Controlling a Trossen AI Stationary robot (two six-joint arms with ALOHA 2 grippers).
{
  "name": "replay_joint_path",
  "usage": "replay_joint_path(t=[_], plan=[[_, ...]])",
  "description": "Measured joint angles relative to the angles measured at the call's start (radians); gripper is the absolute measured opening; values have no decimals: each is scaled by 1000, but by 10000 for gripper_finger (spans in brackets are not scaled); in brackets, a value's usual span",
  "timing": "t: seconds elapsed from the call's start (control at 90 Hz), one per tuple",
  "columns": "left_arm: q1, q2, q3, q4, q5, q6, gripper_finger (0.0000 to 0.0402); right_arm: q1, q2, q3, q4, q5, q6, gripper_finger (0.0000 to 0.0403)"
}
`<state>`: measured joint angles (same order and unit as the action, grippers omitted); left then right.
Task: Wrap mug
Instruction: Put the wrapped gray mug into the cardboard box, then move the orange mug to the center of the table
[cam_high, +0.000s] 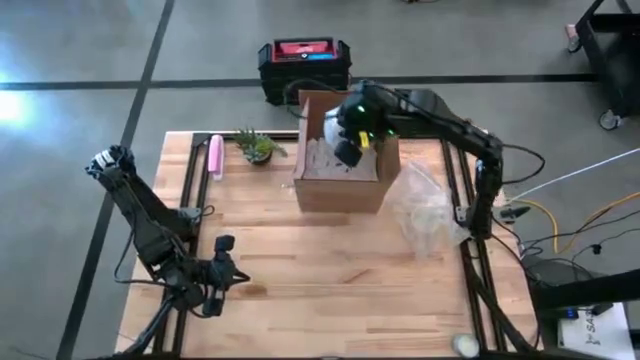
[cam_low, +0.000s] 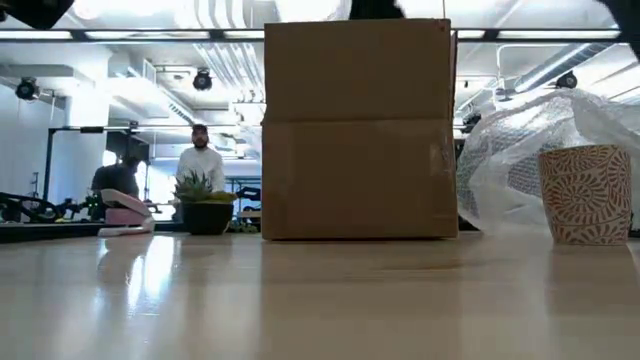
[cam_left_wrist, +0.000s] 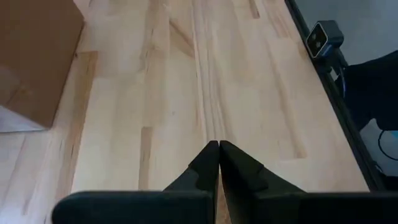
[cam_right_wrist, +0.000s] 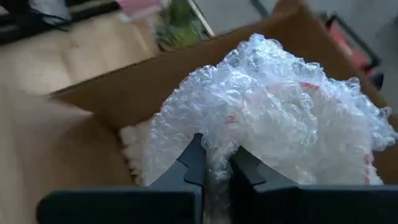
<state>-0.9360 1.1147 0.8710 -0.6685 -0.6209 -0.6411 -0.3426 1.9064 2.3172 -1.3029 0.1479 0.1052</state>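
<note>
My left gripper (cam_left_wrist: 219, 147) rests pinched together over bare wooden tabletop (cam_left_wrist: 249, 93). On the right wrist camera, my right gripper (cam_right_wrist: 215, 160) pinches a wad of clear bubble wrap around a mostly hidden object (cam_right_wrist: 273, 112), hanging inside the open brown cardboard box (cam_high: 340, 178). The low camera shows a leaf-patterned paper cup (cam_low: 585, 193) apart.

Open cardboard box (cam_high: 338, 180) on wooden table (cam_high: 320, 280), right gripper (cam_high: 348, 150) inside it, bubble wrap (cam_high: 425, 210) beside
</note>
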Motion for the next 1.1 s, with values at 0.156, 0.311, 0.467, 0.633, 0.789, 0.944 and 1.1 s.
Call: replay_joint_path(t=[0.156,0.311,0.467,0.633,0.789,0.944,1.1], plan=[[0,2,-13,4,1,-3,0,-66,97,-19,-1,-58,25,9],[0,2,-16,26,14,-4,0,-76,184,-24,-45,-119,45,8],[0,2,-16,77,55,34,0,-77,265,-28,-55,-178,51,10],[2,3,-16,77,54,40,0,-76,304,-27,-47,-207,25,57],[3,9,-17,77,61,24,0,-75,280,-7,-54,-202,-12,133],[3,15,-17,77,61,28,0,-74,190,31,-187,-266,-1,197],[4,20,-17,76,30,45,0,-52,25,29,-269,-279,29,231]])
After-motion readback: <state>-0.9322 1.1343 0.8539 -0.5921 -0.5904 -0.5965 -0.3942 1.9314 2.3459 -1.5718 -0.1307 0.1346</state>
